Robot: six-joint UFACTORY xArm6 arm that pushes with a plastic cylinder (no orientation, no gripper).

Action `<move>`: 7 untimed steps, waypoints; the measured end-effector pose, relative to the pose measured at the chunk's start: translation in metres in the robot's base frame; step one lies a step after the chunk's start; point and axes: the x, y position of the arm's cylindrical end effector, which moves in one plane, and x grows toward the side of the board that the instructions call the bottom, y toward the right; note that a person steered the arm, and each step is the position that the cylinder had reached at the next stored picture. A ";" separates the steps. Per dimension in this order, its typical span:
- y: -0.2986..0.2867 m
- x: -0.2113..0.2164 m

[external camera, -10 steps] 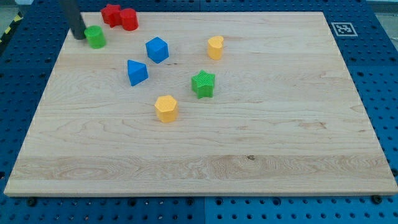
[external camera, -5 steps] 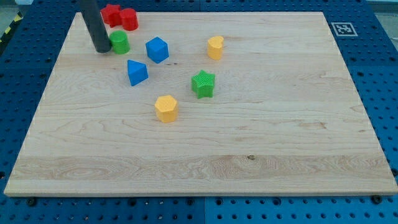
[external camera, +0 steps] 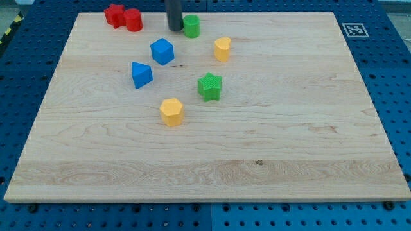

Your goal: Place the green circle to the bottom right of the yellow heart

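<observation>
The green circle (external camera: 191,25) is a small green cylinder near the view's top edge of the wooden board (external camera: 308,128). My tip (external camera: 174,29) stands just left of it, touching or nearly touching it. The yellow heart (external camera: 222,49) sits to the lower right of the green circle, a short gap apart.
Two red blocks (external camera: 123,17) sit at the top left. A blue cube (external camera: 162,51) and a blue triangular block (external camera: 141,74) lie left of centre. A green star (external camera: 209,86) and a yellow hexagon (external camera: 171,111) lie near the middle. A marker tag (external camera: 353,29) is at the top right.
My tip and the green circle have moved to the view's right and upward along the top of the board, from beside the red blocks to above the yellow heart's left.
</observation>
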 end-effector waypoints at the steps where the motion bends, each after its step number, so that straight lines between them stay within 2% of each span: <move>1: 0.034 -0.004; 4: 0.134 0.006; 5: 0.156 0.031; 7: 0.156 0.090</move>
